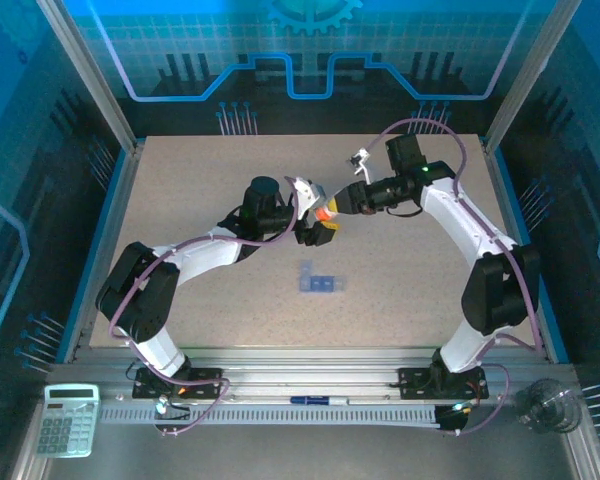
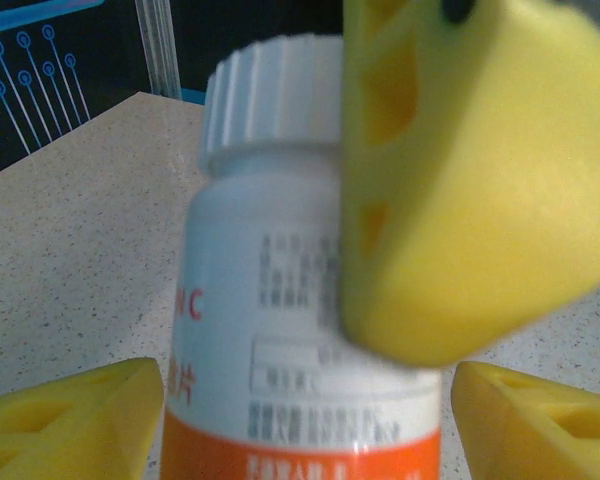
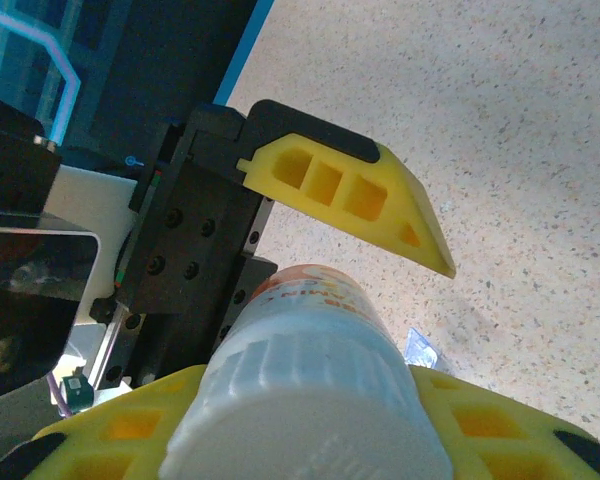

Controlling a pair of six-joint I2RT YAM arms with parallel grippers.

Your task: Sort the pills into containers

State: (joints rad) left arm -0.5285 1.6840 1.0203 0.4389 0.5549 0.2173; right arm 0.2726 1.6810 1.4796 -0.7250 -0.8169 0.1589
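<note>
Nearest the lens: white ribbed cap of the orange bottle, pinched between the yellow pads of the right end effector. Right end effector is clamped on the bottle's cap end and holds it off the surface.

Left end effector: jaws spread, one finger on either side of the bottle's lower body. In the right wrist view, one of its fingers stands apart from the bottle's wall. I read no grip there yet.

Pill box: on the surface, below both end effectors and on their arm-base side, well apart from them. I cannot tell whether its compartments are open.

Step in hand, my reading: passing the bottle from the right arm to the left so it can be uncapped. No pills are out.

Next move calls for: left jaws closing square on the body, clear of the right fingers, firmly enough to hold the bottle alone. Then the right lets go of the bottle, leaving the cap on.
</note>
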